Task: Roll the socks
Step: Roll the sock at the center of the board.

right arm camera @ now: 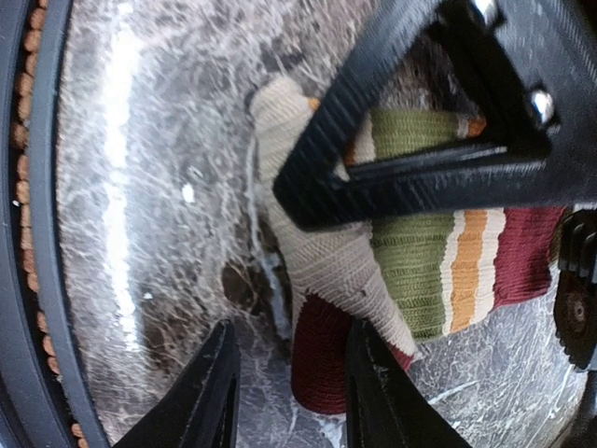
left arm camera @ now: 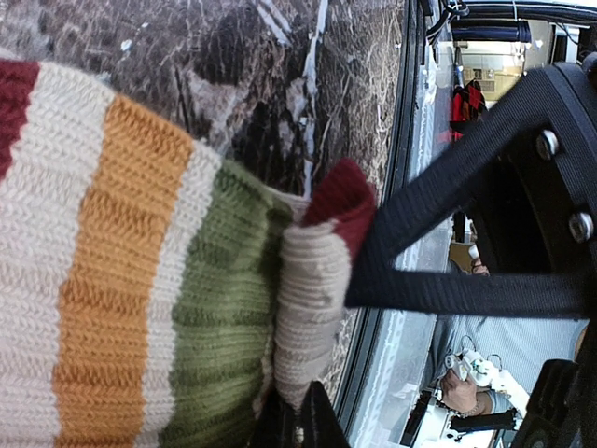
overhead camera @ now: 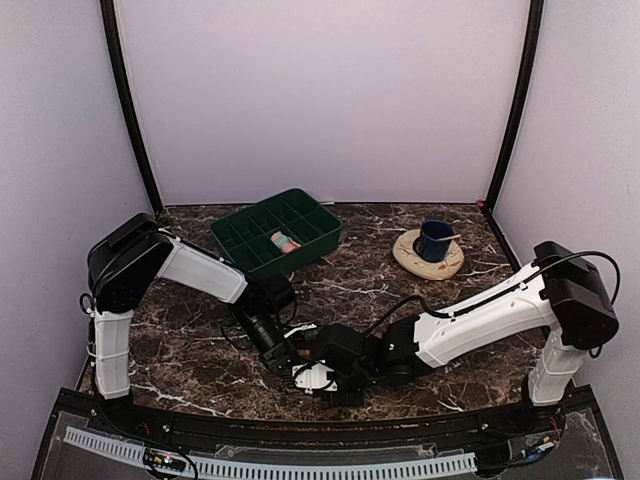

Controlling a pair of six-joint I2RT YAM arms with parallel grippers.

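One striped sock [right arm camera: 420,252], two pincers [overhead camera: 288,362] [right arm camera: 293,350]

Left arm [overhead camera: 200,272]: elbow raised at the outer side, forearm sloping inward and down toward the middle.
Left hand [left arm camera: 298,422]: fingers nearly together, pinching a fold of the striped sock [left arm camera: 140,280].
Right arm [overhead camera: 485,318]: stretched low and inward, wrist near the left hand.
Right hand [right arm camera: 289,397]: fingers apart, clamping nothing.
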